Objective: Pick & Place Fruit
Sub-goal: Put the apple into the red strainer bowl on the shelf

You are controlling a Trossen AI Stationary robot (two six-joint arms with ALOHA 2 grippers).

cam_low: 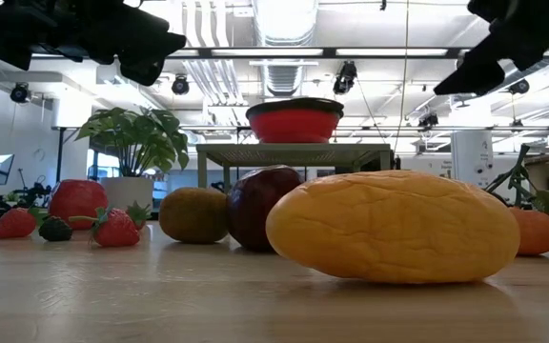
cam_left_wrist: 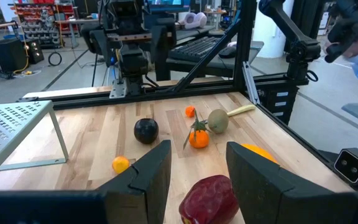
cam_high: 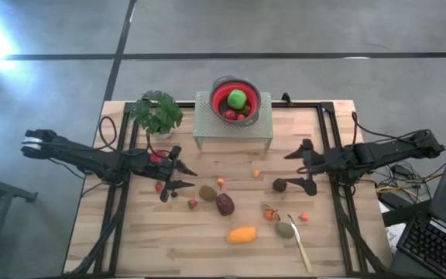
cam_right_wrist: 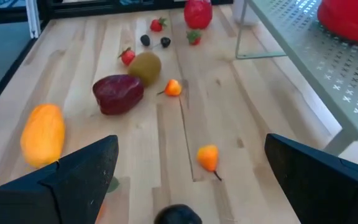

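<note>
Fruit lies scattered on the wooden table: a maroon piece (cam_high: pixel 224 204), a brown oval (cam_high: pixel 207 192), an orange oval (cam_high: pixel 241 234), a dark round one (cam_high: pixel 280 185) and small berries (cam_high: pixel 193 204). A green apple (cam_high: pixel 238 98) sits in a red bowl (cam_high: pixel 221 99) on a perforated stand (cam_high: pixel 207 124). My left gripper (cam_high: pixel 180 175) hovers level at the table's left, open, with nothing between its fingers; the maroon piece (cam_left_wrist: pixel 209 199) lies ahead and below. My right gripper (cam_high: pixel 300 168) hangs wide open at the right, tipped down, above and right of the dark fruit (cam_right_wrist: pixel 178 214).
A potted plant (cam_high: pixel 157 113) stands at the far left beside the stand. A pale utensil (cam_high: pixel 300 244) lies at the near right, next to a greenish oval (cam_high: pixel 285 229) and a small orange fruit (cam_high: pixel 269 214). Black frame rails (cam_high: pixel 333 155) run along both table sides.
</note>
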